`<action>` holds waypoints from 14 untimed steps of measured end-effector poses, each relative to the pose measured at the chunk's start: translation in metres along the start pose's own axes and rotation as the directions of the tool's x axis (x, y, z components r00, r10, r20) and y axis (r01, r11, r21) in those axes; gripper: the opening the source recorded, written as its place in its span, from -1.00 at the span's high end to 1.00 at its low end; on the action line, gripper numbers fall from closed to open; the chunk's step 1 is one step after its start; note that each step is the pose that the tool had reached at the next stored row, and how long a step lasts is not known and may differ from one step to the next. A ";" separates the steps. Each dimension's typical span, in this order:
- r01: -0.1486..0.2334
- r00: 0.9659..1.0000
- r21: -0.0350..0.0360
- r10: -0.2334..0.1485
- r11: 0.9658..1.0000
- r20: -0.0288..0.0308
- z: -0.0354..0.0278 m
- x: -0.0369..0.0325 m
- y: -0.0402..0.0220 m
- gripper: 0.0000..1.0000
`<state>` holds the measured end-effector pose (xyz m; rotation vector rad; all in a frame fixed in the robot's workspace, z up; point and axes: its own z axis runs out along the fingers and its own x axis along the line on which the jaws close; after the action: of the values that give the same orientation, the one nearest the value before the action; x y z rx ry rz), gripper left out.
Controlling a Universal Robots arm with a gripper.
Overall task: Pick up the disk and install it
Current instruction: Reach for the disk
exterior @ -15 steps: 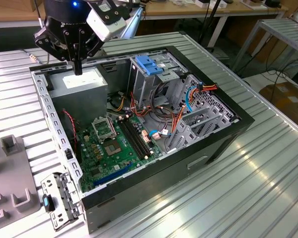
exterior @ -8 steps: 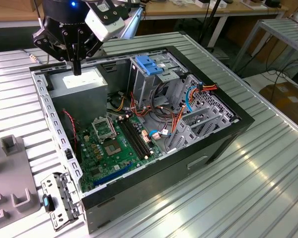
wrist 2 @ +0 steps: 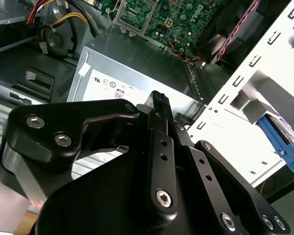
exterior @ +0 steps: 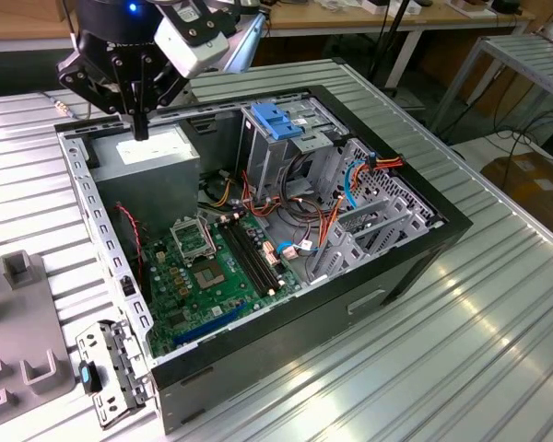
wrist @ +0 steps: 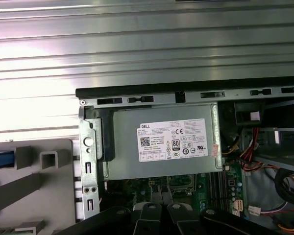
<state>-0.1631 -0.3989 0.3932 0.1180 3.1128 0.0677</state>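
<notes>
My gripper [exterior: 140, 127] hangs over the grey power-supply box [exterior: 147, 155] at the back corner of the open computer case [exterior: 369, 276], at the exterior view's left. Its black fingers are pressed together with nothing between them, as the second wrist view shows of the gripper [wrist 2: 159, 99]. Of the disk I see a blue side rail [wrist 2: 280, 143] beyond the case's perforated wall in the second wrist view. In the first wrist view a blue strip [wrist: 0, 159] lies on the grey holder [wrist: 34, 181] beside the case. The rest of the disk is out of view.
Inside the case are the motherboard [exterior: 212, 267], bundled cables [exterior: 304, 216] and a metal drive cage [exterior: 290, 152] topped by a blue latch [exterior: 276, 120]. A grey holder with blocks [exterior: 23, 322] and a metal bracket [exterior: 111, 373] lie on the ribbed table [exterior: 461, 350].
</notes>
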 end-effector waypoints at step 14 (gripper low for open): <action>0.000 1.000 0.000 0.000 1.000 0.000 -0.0002 0.0056 -0.0004 0.79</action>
<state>-0.1687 -0.3989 0.3933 0.1180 3.1128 0.0676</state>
